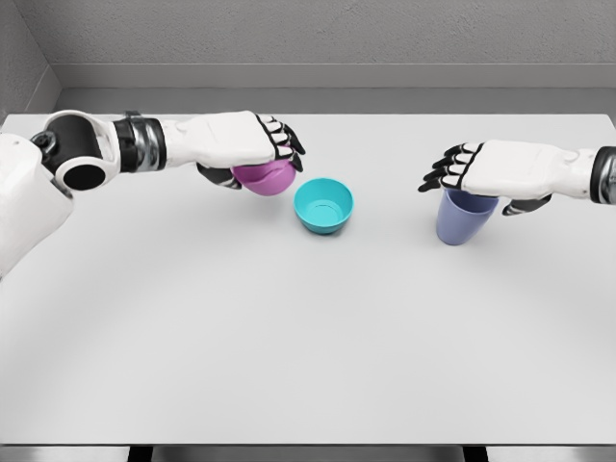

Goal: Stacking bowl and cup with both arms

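- On the white table [308, 366], left side: left hand [236, 140] is wrapped over a purple bowl [263, 177], thumb below, fingers curled across the top; bowl looks tilted and prob. off the surface, can't be sure.
- Just beside it, to the right: teal bowl [323, 205], upright, mouth up, untouched.
- Far right, well apart from both bowls: blue-violet cup [462, 218] stands upright; right hand [496, 173] sits over its rim, thumb hooked on the right side, fingers reaching out past the rim to the left. Whether it's actually squeezing the cup – can't tell.
- Risks, my read: purple bowl held tilted w/ a top grip, so it could slip or land crooked in the teal one & knock it away.
- Cup grip looks shallow; lifting may tip it or drop it.
- If both arms head for teal bowl at once, hands could collide.
- Count: 2 bowls (1 purple, 1 teal), 1 cup, 2 hands.
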Robot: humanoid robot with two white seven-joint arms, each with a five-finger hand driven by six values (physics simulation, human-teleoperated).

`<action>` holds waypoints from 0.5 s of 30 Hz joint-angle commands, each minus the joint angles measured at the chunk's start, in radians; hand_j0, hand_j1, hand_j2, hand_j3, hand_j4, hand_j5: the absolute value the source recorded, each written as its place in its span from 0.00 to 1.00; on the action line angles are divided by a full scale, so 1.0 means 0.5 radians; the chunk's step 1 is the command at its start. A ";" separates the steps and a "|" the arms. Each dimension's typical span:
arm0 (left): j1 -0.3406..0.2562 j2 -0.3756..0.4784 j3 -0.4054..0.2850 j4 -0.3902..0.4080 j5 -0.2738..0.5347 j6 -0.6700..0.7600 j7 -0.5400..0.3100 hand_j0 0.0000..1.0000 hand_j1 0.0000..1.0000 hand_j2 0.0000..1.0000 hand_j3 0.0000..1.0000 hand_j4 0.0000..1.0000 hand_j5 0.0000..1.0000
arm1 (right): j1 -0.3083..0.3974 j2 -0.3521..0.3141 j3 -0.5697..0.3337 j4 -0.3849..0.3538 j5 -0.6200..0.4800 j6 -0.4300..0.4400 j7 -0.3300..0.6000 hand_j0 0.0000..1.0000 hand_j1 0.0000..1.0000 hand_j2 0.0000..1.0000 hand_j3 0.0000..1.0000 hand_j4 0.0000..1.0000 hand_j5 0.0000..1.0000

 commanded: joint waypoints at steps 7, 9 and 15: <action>-0.015 -0.195 -0.056 0.005 -0.070 0.007 -0.004 0.67 0.67 0.67 0.67 0.67 0.67 | 0.003 0.000 0.005 -0.002 -0.008 0.005 -0.001 1.00 1.00 1.00 1.00 1.00 1.00; -0.031 -0.228 -0.075 0.005 -0.073 0.007 -0.004 0.67 0.67 0.67 0.67 0.67 0.67 | 0.003 0.000 0.005 -0.002 -0.008 0.005 -0.001 1.00 1.00 1.00 1.00 1.00 1.00; -0.049 -0.308 -0.078 0.008 -0.147 0.007 -0.056 0.67 0.67 0.67 0.67 0.67 0.67 | 0.003 0.006 0.020 0.001 -0.008 0.005 -0.001 1.00 1.00 1.00 1.00 1.00 1.00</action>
